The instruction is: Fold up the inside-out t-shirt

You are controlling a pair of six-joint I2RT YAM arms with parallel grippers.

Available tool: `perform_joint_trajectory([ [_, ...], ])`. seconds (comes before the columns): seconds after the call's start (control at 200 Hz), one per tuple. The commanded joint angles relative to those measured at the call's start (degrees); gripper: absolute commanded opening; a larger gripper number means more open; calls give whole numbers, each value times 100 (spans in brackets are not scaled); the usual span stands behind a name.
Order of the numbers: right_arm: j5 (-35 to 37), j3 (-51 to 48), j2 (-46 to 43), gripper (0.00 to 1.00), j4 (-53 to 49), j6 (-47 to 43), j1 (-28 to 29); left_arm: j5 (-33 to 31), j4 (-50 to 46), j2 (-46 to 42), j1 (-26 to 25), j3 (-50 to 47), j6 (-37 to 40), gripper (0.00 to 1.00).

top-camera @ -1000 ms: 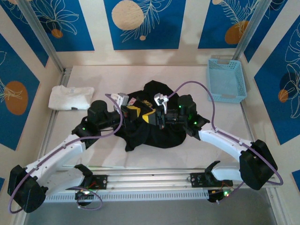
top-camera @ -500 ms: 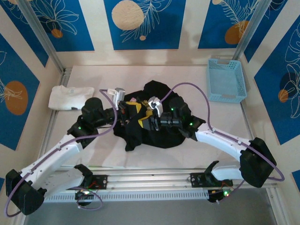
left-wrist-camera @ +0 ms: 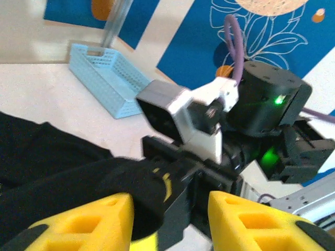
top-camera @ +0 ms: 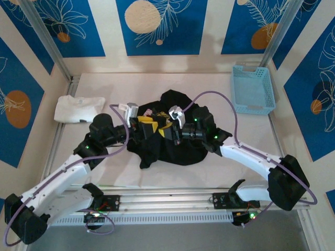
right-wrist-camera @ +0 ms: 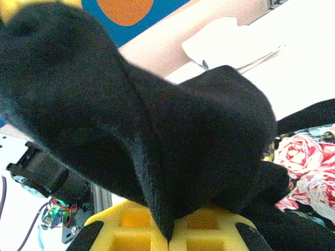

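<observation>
One black t-shirt (top-camera: 172, 150) heaped at worktop (top-camera: 209, 89) centre.
Right tool (top-camera: 166, 130) pinching a raised fold of it; left tool (top-camera: 145, 123) at 9 o'clock of that, spread, cloth draped over one finger (left-wrist-camera: 78, 222).

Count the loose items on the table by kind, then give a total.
Garments: 2 (black t-shirt, white folded garment)
Baskets: 1 (blue basket)
Total: 3
</observation>
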Motion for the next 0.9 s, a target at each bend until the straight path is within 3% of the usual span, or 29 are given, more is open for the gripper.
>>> perform_joint_trajectory([
  [0.0,-463,-161,-312,0,203,-199,-152,-935,-480,-364,25,-144,336,46],
  [0.12,-595,-293,-445,0,328,-138,-259,-1488,-811,-407,118,-238,393,51],
  [0.41,-671,-351,-451,0,447,-52,-278,-1171,-759,377,125,-26,770,62],
  [0.6,-706,-382,-450,0,507,-20,-283,-1359,-587,821,153,138,625,59],
  [0.895,-758,-434,-466,0,520,-69,-294,-957,100,1296,347,201,331,52],
])
